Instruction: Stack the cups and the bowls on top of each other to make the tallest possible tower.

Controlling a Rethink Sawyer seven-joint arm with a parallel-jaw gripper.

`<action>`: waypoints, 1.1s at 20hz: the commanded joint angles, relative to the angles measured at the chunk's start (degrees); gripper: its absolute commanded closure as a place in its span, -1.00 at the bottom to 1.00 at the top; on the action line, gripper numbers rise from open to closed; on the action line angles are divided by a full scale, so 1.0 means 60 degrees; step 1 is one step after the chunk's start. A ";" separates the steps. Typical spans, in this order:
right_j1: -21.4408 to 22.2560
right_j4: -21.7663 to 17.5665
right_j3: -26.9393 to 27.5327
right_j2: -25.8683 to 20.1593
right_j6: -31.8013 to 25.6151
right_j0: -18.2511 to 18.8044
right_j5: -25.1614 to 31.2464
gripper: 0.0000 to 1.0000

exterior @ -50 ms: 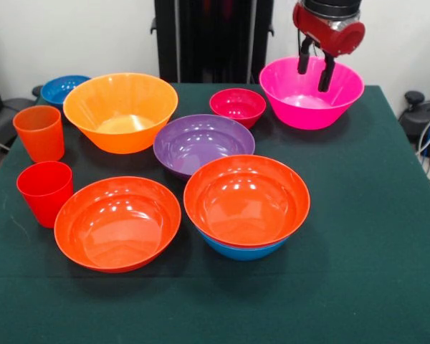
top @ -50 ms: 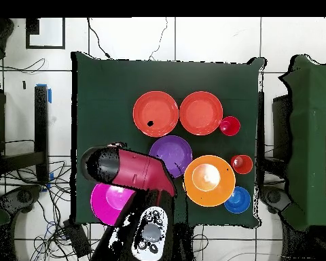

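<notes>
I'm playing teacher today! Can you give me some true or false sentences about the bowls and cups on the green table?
1. The pincer hangs in front of the pink bowl. True.
2. One red-orange bowl sits in a blue bowl. True.
3. The purple bowl holds a cup. False: it is empty.
4. The two cups are stacked. False: the orange cup and red cup stand apart.
5. The pincer grips a bowl. False: it is open, holding nothing.

Glossy red wrist housing, rounded, with a black cylinder above. Gripper (exterior @ -50 ms: 316,73) below: two slim black fingers (exterior @ -50 ms: 326,74). Seen from overhead, red and black arm (top @ -50 ms: 135,170) with a round grey-and-white button panel (top @ -50 ms: 151,233).
</notes>
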State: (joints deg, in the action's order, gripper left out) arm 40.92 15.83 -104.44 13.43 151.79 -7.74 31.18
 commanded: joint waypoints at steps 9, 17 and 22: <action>-0.0715 0.1241 -0.0757 -0.0375 0.2634 -0.0371 -0.1700 -1.00; -0.0919 0.1715 -0.0878 -0.0736 0.2474 -0.0476 -0.2363 -1.00; -0.0986 0.1962 -0.1001 -0.0880 0.2363 -0.0533 -0.2634 -1.00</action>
State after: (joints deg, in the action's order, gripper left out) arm 37.12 25.08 -106.01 14.04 154.82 -10.03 19.31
